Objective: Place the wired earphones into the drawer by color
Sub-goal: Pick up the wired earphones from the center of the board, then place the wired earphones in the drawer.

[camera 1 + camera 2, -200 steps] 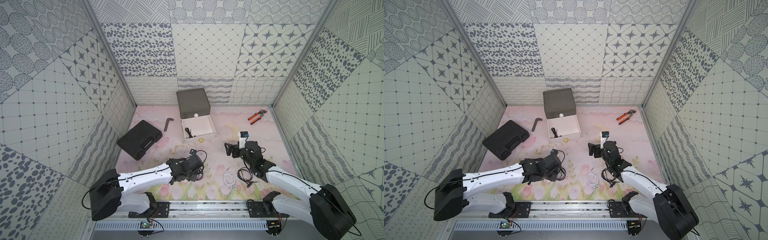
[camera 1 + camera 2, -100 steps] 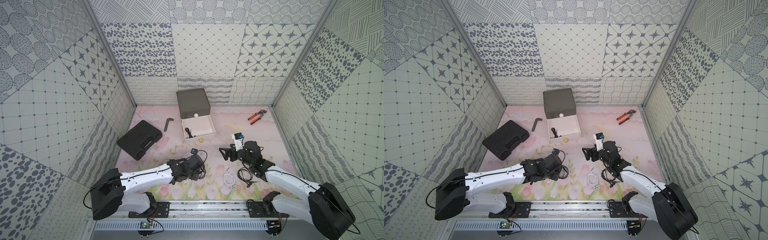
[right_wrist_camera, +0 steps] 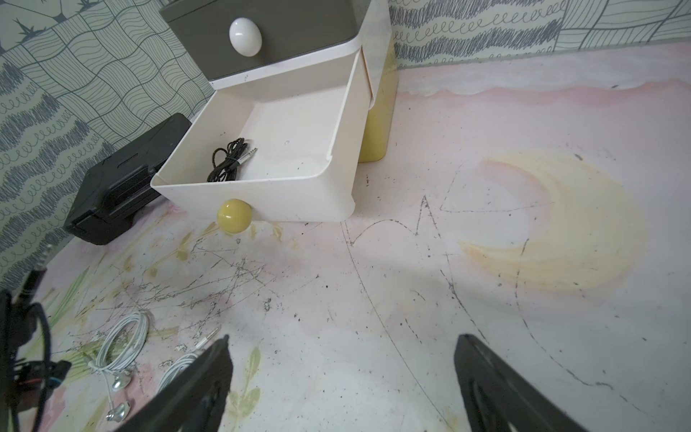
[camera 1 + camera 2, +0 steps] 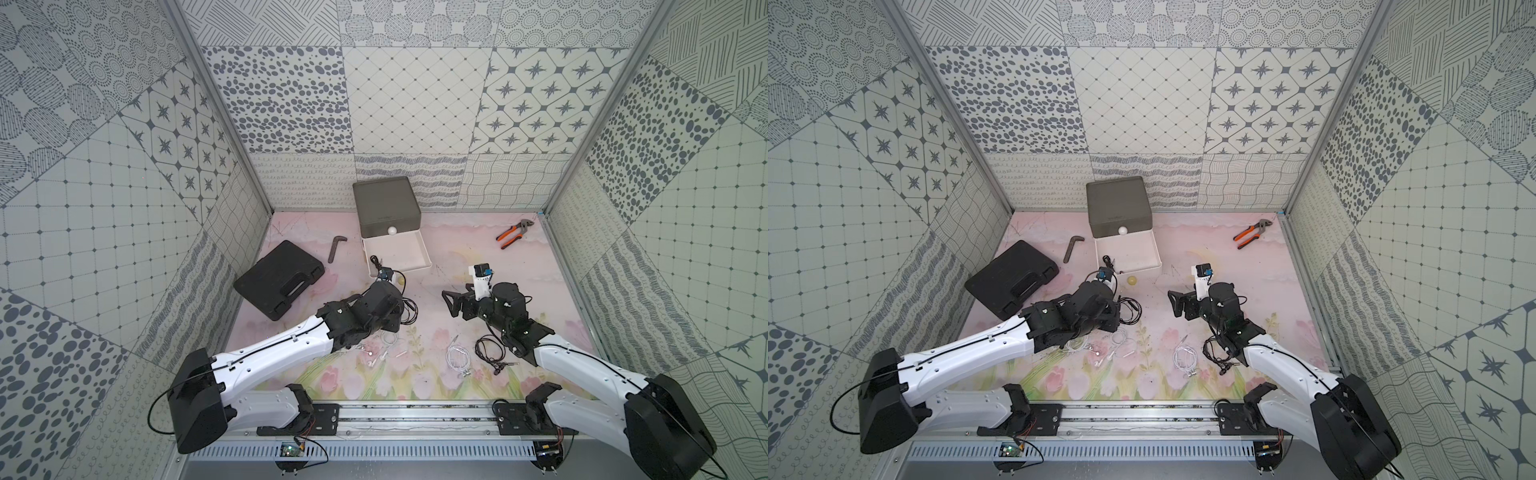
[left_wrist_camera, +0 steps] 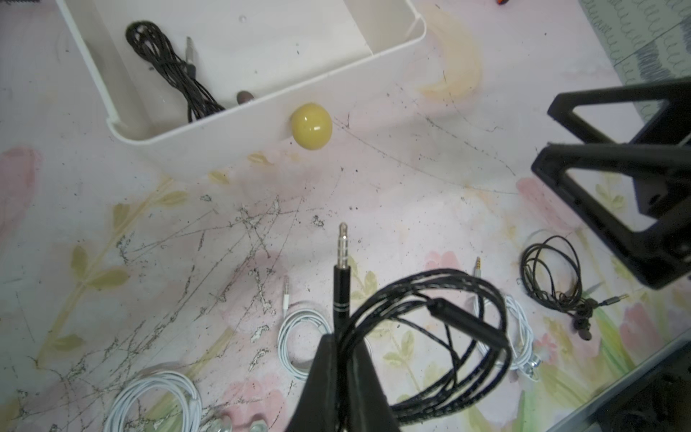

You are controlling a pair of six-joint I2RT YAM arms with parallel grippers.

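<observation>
The drawer (image 4: 386, 205) unit stands at the back, grey on top. Its white middle drawer (image 4: 409, 253) is pulled out, and a black coil of wired earphones (image 3: 228, 161) lies in it. My left gripper (image 5: 342, 340) is shut on another black coil of earphones (image 5: 430, 333), held above the table short of the drawer's yellow knob (image 5: 311, 126), jack pointing forward. My right gripper (image 3: 343, 338) is open and holds nothing, to the right of the left one. On the table lie white coils (image 4: 457, 359) (image 4: 388, 338) and a black coil (image 4: 490, 349).
A flat black case (image 4: 278, 284) lies at the left and a bent hex key (image 4: 336, 247) beside the drawer unit. Orange-handled pliers (image 4: 513, 232) rest at the back right corner. Patterned walls close in three sides.
My left gripper has risen and moved toward the open white drawer with the black earphones in it. The right gripper has shifted slightly and stays open.
</observation>
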